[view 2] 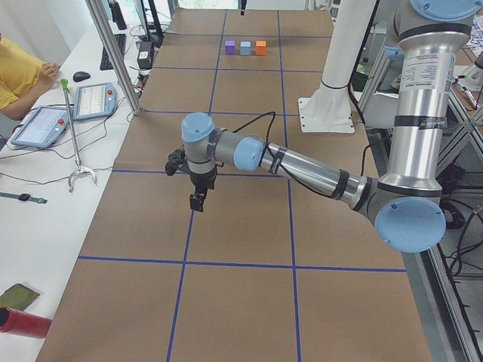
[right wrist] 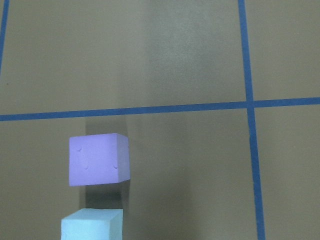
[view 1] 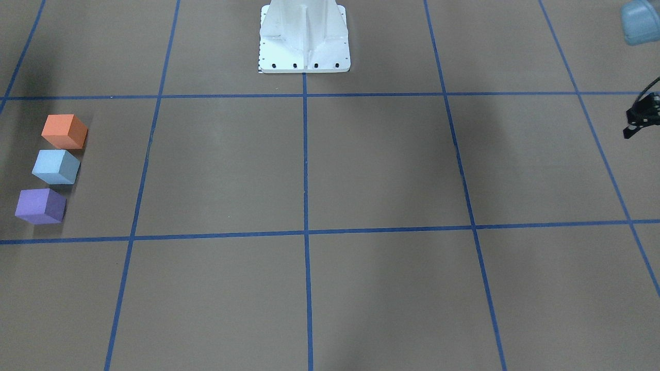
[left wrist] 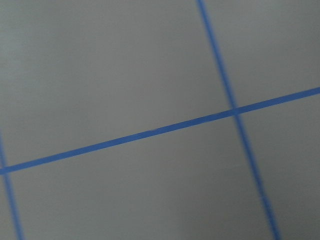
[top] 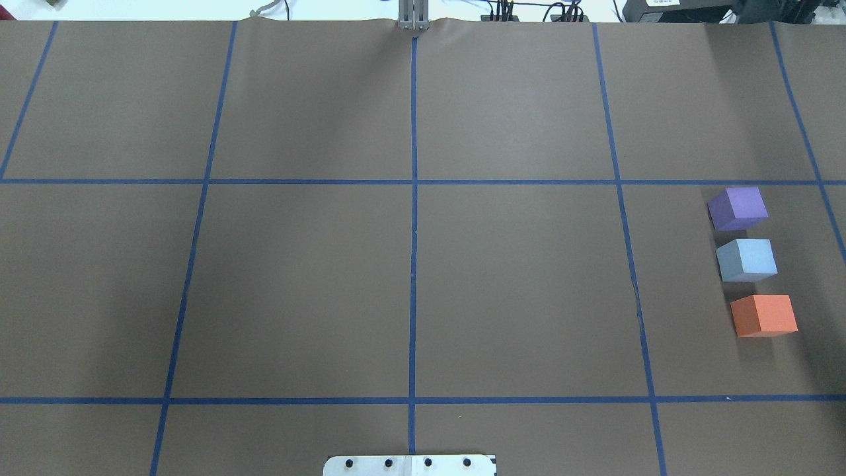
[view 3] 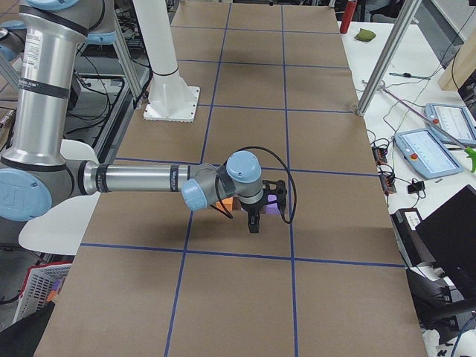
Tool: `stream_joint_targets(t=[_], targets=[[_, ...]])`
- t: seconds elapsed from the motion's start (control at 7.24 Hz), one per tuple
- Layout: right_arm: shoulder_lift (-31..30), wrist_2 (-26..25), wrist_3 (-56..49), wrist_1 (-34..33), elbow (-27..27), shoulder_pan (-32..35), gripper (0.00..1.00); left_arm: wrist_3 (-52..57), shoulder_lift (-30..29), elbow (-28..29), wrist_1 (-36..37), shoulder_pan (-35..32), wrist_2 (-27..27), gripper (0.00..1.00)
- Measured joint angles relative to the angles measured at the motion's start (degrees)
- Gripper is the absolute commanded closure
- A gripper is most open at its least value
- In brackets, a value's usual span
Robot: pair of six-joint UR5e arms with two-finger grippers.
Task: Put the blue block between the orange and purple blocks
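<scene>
The blue block (top: 747, 260) stands on the table between the purple block (top: 737, 208) and the orange block (top: 764, 315), in one short row with small gaps. The row also shows in the front view: orange (view 1: 64, 131), blue (view 1: 55, 166), purple (view 1: 40, 205). The right wrist view shows the purple block (right wrist: 99, 159) and the blue block's top (right wrist: 92, 225), with no fingers in frame. My right gripper (view 3: 254, 223) hangs near the row, touching nothing I can see. My left gripper (view 2: 198, 197) hovers far from the blocks, empty. Both are open.
The robot's white base (view 1: 304, 38) stands at the table's middle edge. Blue tape lines (top: 414, 231) divide the brown table into squares. An operator (view 2: 19, 72) sits at a side bench with tablets (view 2: 94, 99).
</scene>
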Motion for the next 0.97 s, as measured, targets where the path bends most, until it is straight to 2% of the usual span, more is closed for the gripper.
stream_joint_targets(t=[0.28,0.97], targets=[[0.01,0.28,-2.77,-4.93,0.39,3.43,0.00,3.69,2.06,3.35,-0.02,-4.16,-3.99,0.00],[6.60,-2.29,-14.62,-22.29,1.52,3.90,0.00,3.55,1.87,3.50,0.05,-4.78,-4.57,0.00]])
